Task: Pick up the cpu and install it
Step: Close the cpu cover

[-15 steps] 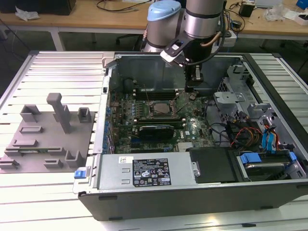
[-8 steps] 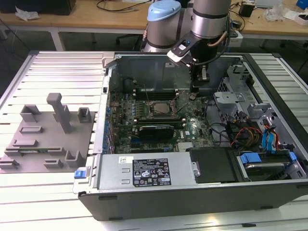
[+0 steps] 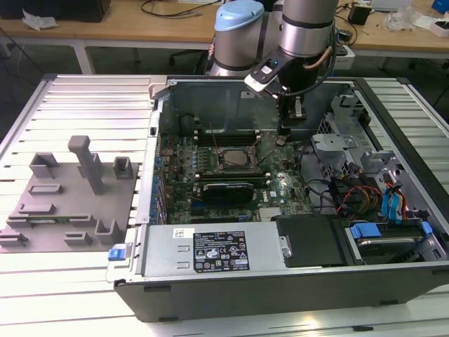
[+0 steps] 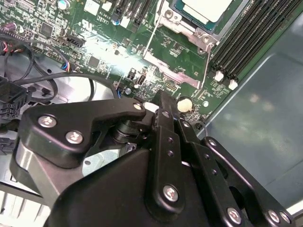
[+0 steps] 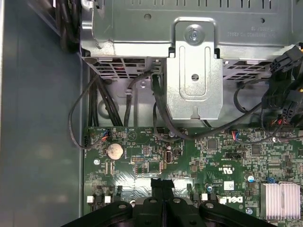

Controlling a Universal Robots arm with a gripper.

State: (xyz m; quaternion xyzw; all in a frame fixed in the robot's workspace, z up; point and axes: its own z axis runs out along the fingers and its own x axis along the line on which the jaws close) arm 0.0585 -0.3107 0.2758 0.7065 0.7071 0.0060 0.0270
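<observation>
Cpu: I see the cpu (image 4: 208, 8) seated in its socket (image 4: 185, 24) near the middle of the motherboard (image 3: 280, 186), silvery top up.
Gripper: the gripper (image 5: 162, 185) is clenched on nothing, fingers pressed together, low over the board beside the socket, towards the board's edge on the exterior view's right.
Case: the open computer case (image 3: 280, 288) lies on the bench (image 3: 84, 105).
Fixture: a grey fixture block (image 3: 63, 203) sits by the bench's edge on the exterior view's left.

- Slatted metal table (image 3: 84, 98) — pale ribbed rails.
- Open computer case (image 3: 280, 291) lies flat on it, toward the exterior view's right.
- Grey fixture plate (image 3: 63, 210) with upright blocks rests on the slats at the left — just beside the case.
</observation>
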